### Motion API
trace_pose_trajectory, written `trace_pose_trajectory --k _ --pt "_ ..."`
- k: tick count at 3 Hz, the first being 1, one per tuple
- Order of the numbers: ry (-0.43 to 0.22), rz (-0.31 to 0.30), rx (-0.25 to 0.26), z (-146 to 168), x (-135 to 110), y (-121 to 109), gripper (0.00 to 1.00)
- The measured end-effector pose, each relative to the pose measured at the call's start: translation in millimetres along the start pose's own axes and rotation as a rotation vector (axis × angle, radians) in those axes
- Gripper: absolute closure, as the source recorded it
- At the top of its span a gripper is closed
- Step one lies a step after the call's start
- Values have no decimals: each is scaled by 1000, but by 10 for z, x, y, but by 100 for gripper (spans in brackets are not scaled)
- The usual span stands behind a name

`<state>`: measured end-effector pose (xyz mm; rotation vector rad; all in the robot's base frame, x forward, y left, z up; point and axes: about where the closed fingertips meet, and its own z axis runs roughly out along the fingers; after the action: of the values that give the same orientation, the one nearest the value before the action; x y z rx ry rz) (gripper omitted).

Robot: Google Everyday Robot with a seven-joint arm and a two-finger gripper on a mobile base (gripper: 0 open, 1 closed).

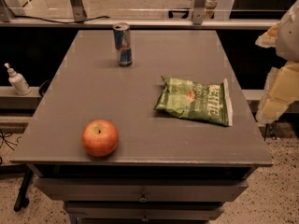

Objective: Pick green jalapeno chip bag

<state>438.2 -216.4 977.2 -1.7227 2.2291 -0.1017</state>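
Observation:
The green jalapeno chip bag [196, 101] lies flat on the right half of the grey table [154, 59], with white "KETTLE" lettering and its pale sealed edge toward the right. My gripper [281, 85] shows as pale, cream-coloured parts at the right edge of the view. It is to the right of the bag, beyond the table's right edge, and does not touch the bag.
A red apple [100, 137] sits near the table's front left. A blue and silver drink can [123, 44] stands upright at the back. A white pump bottle [17, 80] stands on a ledge to the left. Drawers [142, 190] sit under the tabletop.

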Motion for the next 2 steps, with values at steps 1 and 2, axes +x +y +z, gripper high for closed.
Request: trace_pose_trajectory --k 1,2 --pt "0 0 0 0 0 -1 0" --pt "-34 22 5 11 43 -53 0"
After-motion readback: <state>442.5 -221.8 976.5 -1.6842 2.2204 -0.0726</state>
